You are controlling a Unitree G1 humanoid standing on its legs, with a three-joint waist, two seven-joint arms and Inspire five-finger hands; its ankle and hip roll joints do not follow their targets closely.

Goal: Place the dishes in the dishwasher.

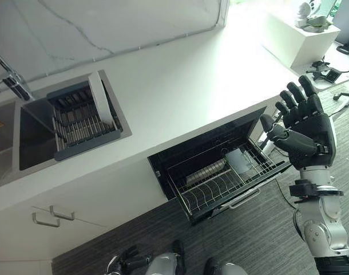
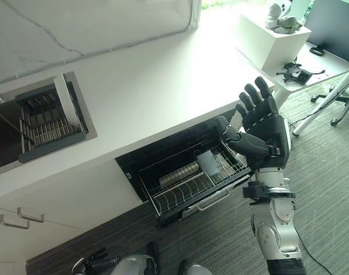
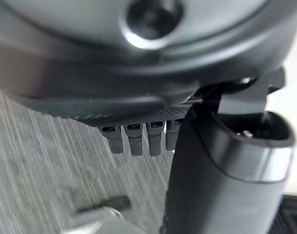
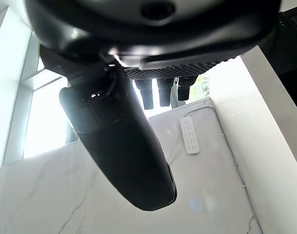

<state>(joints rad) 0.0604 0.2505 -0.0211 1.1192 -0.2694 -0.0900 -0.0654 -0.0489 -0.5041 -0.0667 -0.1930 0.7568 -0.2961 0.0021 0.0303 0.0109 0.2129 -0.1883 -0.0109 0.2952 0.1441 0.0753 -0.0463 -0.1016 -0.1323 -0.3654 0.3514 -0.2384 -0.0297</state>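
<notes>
Right robot hand (image 1: 305,117) was raised beside the open dishwasher (image 1: 217,166), fingers straight and apart, holding nothing. Left robot hand (image 3: 139,139) hung over the floor, fingers straight, empty. Rack (image 1: 220,183) was pulled out with a cup (image 1: 238,159) and plates (image 1: 206,173) inside. One dish (image 1: 101,98) stood in the sink drainer (image 1: 83,120) on the surface (image 1: 180,80). Best approach, I judged: reach to the sink, grip the dish by its edge, slot it upright

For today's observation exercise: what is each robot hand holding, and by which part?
Nothing. The right hand is raised open; the left hand hangs open over the floor.
</notes>
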